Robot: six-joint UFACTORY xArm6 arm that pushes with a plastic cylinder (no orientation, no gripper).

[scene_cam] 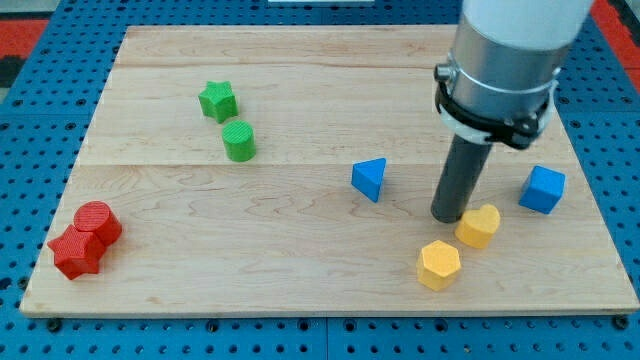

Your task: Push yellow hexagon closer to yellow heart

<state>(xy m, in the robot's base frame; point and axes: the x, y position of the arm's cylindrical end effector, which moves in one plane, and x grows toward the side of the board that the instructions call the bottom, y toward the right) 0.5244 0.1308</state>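
The yellow hexagon (439,265) lies near the view's bottom right on the wooden board (300,270). The yellow heart (479,226) sits just up and to the right of it, a small gap between them. My tip (448,215) is down on the board just left of the yellow heart, close to or touching it, and above the yellow hexagon. The arm's grey body hides the board's upper right part.
A blue cube (542,189) lies right of the heart. A blue triangular block (370,179) lies left of my tip. A green star (217,101) and green cylinder (239,141) sit upper left. Two red blocks (85,240) sit at the bottom left.
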